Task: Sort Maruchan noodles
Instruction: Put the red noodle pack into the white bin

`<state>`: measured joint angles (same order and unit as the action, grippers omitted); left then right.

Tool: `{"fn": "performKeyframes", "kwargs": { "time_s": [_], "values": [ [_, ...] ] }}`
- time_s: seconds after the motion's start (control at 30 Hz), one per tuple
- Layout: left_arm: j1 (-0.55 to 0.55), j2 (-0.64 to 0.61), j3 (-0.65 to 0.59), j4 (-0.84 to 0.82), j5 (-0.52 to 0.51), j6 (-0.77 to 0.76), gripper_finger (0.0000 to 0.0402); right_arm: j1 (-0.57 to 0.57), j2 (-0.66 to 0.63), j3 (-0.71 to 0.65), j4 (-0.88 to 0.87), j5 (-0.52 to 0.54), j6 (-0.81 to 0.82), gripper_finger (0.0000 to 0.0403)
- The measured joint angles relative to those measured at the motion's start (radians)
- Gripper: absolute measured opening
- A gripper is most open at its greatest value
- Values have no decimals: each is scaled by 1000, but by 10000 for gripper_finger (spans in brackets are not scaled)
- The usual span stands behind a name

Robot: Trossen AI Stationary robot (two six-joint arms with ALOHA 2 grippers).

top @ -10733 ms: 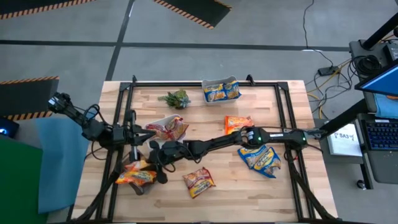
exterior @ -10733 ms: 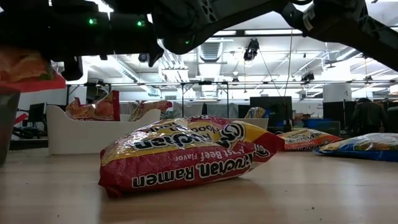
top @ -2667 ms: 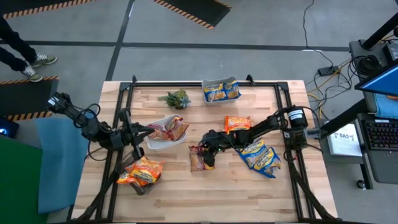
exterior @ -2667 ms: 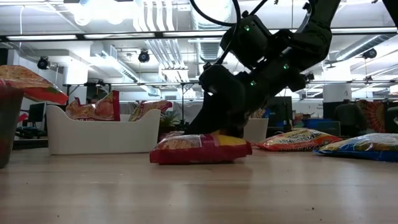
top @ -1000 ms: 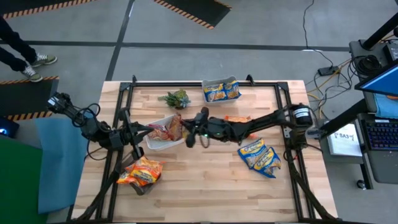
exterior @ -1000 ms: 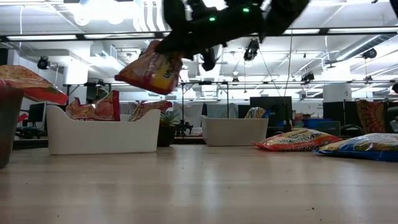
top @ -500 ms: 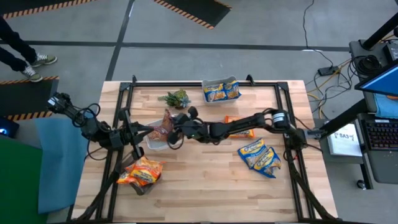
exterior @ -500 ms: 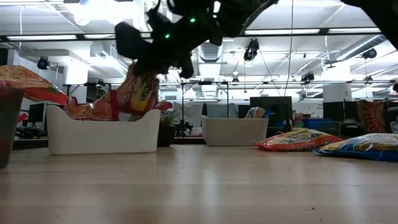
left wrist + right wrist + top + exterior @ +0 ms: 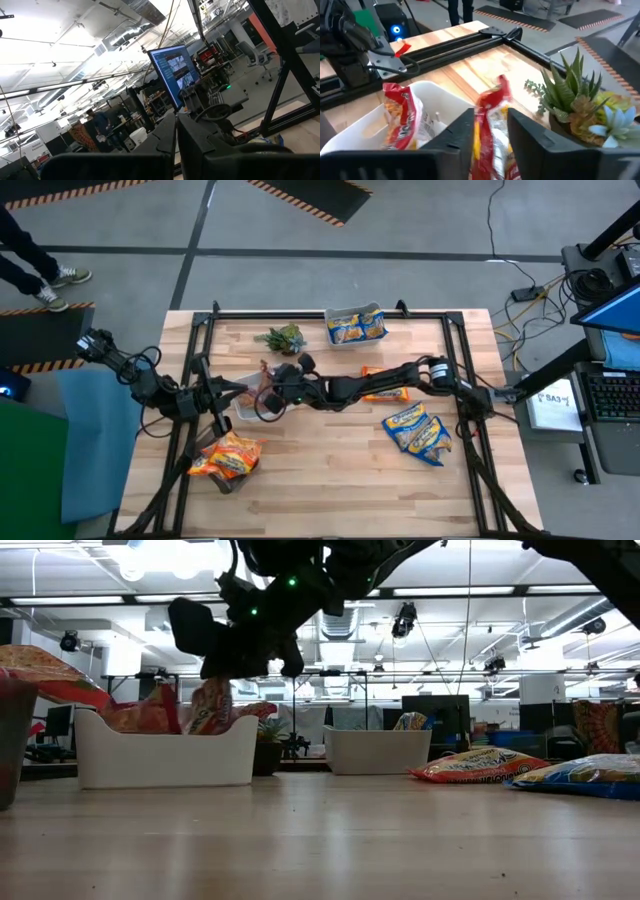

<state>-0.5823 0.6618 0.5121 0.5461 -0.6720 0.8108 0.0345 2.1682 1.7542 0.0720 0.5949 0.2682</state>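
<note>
My right gripper (image 9: 266, 393) reaches across the table to the white tub (image 9: 247, 408) at mid left and hovers just above it (image 9: 225, 668). A dark red noodle packet (image 9: 490, 120) stands on end in the tub (image 9: 165, 760) between my parted fingers, next to another dark red packet (image 9: 400, 120). In the low view this packet (image 9: 212, 705) rises upright above the tub's rim. My left gripper (image 9: 176, 145) is shut on nothing, raised beside the tub's left side (image 9: 222, 390). My right gripper has a finger (image 9: 462, 137) on either side of the dark red packet's upper part (image 9: 487, 112), coming slanting down from the table's right. Whether the fingers touch the packet I cannot tell. The packet's lower end is down inside the white tub.
A grey tub with orange packets (image 9: 228, 455) sits near left. A tub of blue-yellow packets (image 9: 355, 325) stands at the far edge beside a small plant (image 9: 282, 338). An orange packet (image 9: 385, 385) and blue-yellow packets (image 9: 420, 430) lie on the table's right half.
My right gripper has carried the dark red packet toward the table's left edge, tipped downward and sunk over the white tub. The packet, which hung tilted and clear in the air, now stands upright inside the tub.
</note>
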Motion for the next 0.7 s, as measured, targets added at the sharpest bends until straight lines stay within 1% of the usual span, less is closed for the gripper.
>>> {"fn": "performKeyframes", "kwargs": {
  "time_s": [0.13,0.27,0.37,0.47,0.7],
  "values": [
    [0,0,0,0,0,0,0,3,-8,8,-16,0,-41,136],
    [0,0,0,0,0,0,0,3,-10,10,-15,0,-60,149],
    [0,0,0,0,0,0,0,3,-10,10,-16,-10,-66,140],
    [0,0,0,0,0,0,0,2,-10,0,-15,-72,-57,123],
    [0,0,0,0,0,0,0,2,-7,-3,-39,-79,-52,77]
  ]
}}
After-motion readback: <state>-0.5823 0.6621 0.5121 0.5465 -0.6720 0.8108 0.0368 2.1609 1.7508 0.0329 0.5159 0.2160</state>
